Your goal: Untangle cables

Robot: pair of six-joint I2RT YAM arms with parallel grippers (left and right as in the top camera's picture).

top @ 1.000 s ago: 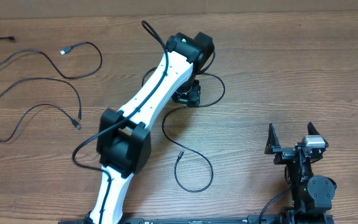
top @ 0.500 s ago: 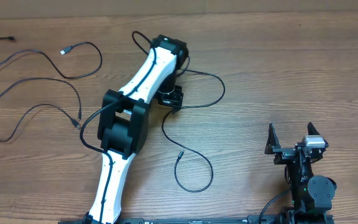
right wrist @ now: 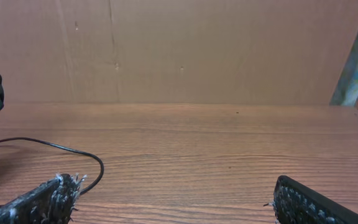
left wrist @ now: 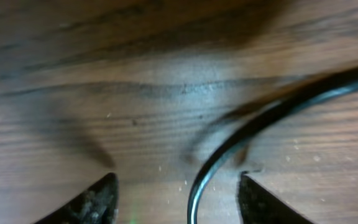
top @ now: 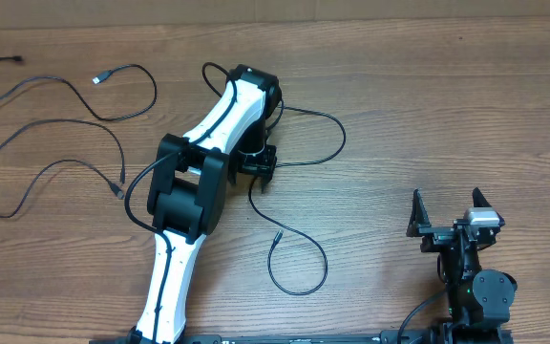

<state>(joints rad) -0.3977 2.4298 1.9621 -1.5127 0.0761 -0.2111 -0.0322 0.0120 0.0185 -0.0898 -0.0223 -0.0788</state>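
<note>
Table: we see a brown wood-grain tabletop [top: 466,86] under both arms.
Mid-table cord: a thin black flexible cord [top: 341,141] lies near the middle of the table. It loops out to the right of our left arm and passes under that arm's gripper. From there it winds toward the near edge in a second loop, and its small dark plug [top: 276,236] lies free on the wood.
Left arm: our white arm with black joints [top: 184,191] stretches from the near edge to mid-table, its left gripper [top: 256,164] pointing down over the cord.
Left jaws: from the left wrist we see them spread, with the cord [left wrist: 229,144] running between the two tips, nearer the right-hand one in that view. We cannot tell whether it touches either tip.
Other cords: more thin black cords [top: 117,189] lie spread at the far left, well apart from the left gripper, one ending in a silvery plug [top: 96,79].
Right gripper: the right gripper [top: 450,212] sits by the near right corner, jaws wide apart, gripping nothing.
</note>
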